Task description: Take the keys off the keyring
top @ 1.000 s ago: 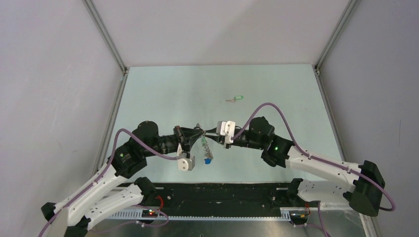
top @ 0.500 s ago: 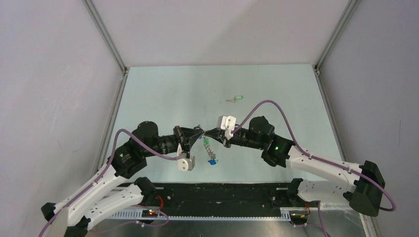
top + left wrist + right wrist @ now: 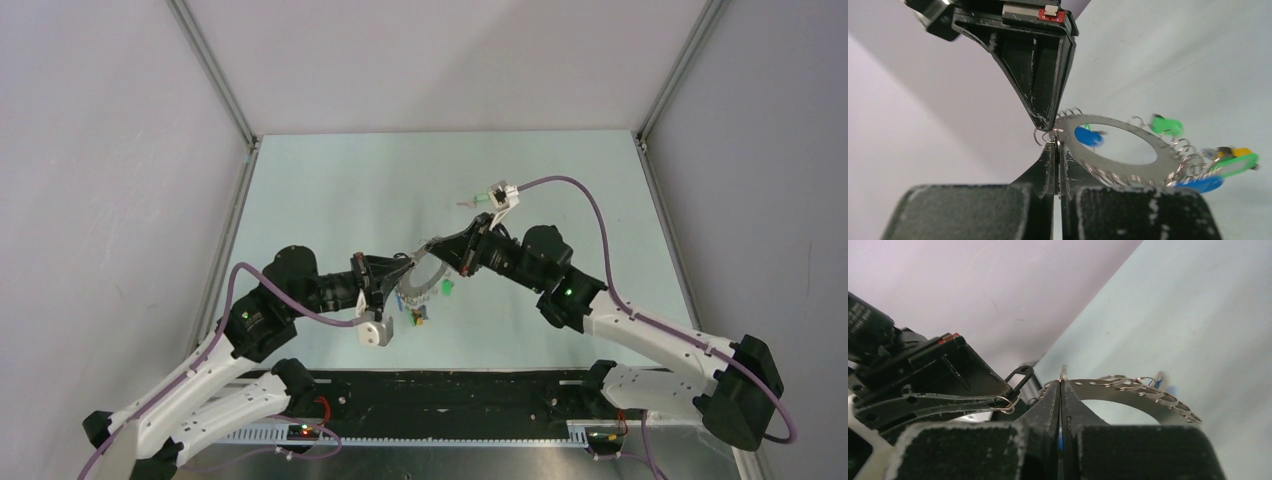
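The keyring (image 3: 424, 286) is a flat silver disc with small wire rings round its rim, held in the air between both arms. My left gripper (image 3: 403, 272) (image 3: 1055, 145) is shut on a small wire ring at the disc's rim. My right gripper (image 3: 432, 248) (image 3: 1061, 383) is shut on the rim right beside it, its tip almost touching the left one. From the keyring (image 3: 1128, 172) (image 3: 1128, 391) hang a blue key (image 3: 1088, 136), a green key (image 3: 1167, 125) and a blurred bunch of green, yellow and blue keys (image 3: 1230, 164). A black key head (image 3: 1020, 376) sticks out at the left fingertips.
One loose green key (image 3: 482, 200) lies on the pale green table (image 3: 330, 190) further back, partly under the right wrist. Grey walls close in the table's left, right and back. The black strip with both arm bases (image 3: 450, 390) runs along the near edge.
The right gripper shut on the keyring's rim, then rose and twisted, its wrist swinging back. The keyring turned from hanging edge-on to showing its face, and the keys swung.
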### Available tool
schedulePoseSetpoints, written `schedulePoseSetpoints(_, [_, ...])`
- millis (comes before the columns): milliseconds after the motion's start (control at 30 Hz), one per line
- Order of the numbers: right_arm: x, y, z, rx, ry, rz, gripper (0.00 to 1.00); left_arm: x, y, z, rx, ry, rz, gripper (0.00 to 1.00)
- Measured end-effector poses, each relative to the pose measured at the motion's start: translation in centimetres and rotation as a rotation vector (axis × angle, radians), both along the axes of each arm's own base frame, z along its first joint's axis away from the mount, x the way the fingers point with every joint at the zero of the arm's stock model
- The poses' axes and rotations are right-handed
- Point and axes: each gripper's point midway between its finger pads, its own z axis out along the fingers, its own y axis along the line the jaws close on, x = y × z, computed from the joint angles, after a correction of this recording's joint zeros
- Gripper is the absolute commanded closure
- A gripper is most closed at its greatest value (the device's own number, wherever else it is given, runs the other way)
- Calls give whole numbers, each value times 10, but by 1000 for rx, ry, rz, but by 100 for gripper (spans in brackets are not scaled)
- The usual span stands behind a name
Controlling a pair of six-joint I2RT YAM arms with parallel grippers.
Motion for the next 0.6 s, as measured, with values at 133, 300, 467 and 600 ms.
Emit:
schedulePoseSetpoints(133, [-2, 6, -8, 104, 173, 0, 100, -1, 0, 0, -1, 0, -3, 100])
schedulePoseSetpoints(300, [8, 1, -18, 117, 226, -45, 100, 0, 0, 0, -2, 3, 1, 100])
schedulePoseSetpoints(467, [22, -35, -9, 60, 115, -183, 100, 13, -1, -2, -17, 53, 69, 100])
schedulePoseSetpoints(600, [24, -77, 15, 33, -18, -325, 100, 36, -8, -12, -31, 165, 163, 99])
